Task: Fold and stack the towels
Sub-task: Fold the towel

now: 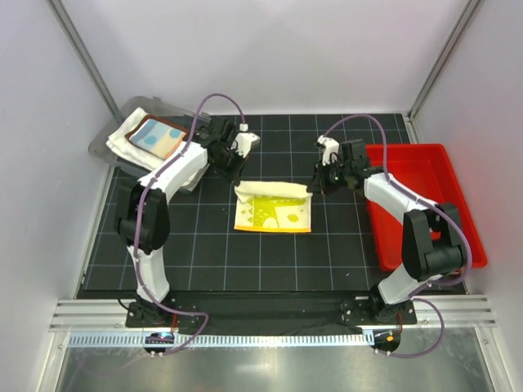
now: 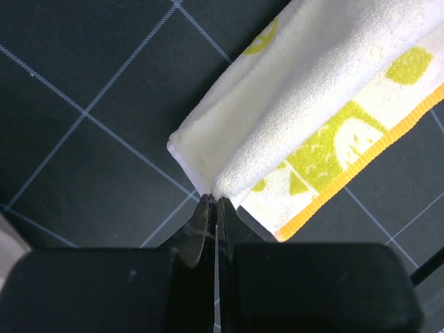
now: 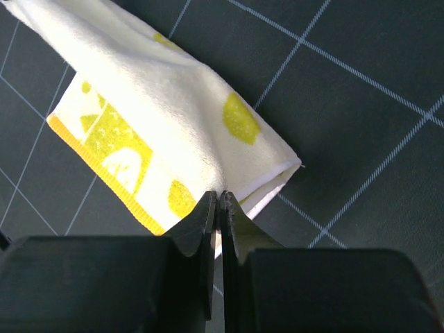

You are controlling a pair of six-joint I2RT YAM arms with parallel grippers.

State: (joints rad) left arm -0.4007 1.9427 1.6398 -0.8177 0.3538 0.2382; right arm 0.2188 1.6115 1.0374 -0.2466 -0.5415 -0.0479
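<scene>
Top external view: yellow towel (image 1: 272,207) is lying mid-table on the black gridded mat (image 1: 196,245), its far edge doubling over towards the near side.
Edges: near hem is lying flat and straight; the far fold is sagging between the two claws, and both far corners are sitting at the claw tips.
Open room: bare mat is showing on every side of the yellow towel; the red bin (image 1: 425,175) is sitting well apart on the right and the grey bin (image 1: 147,104) well apart at far left.
Left claw (image 2: 213,202): fingers are pressing together, tips touching the white corner hem; I cannot tell whether any cloth is caught between them.
Right claw (image 3: 216,198): fingers are pinching the folded corner of the yellow towel, with cloth running in under the tips.
Stack: cream-white towel (image 1: 122,139) is lying in the grey bin, the light-blue dotted towel (image 1: 157,136) is resting on it, and its rust-brown border (image 1: 167,125) is showing as a thin edge.
Material: yellow towel is showing soft short pile, pale back, lime shapes and an orange-yellow ribbed border.
Mat: matte black with thin pale grid lines.
</scene>
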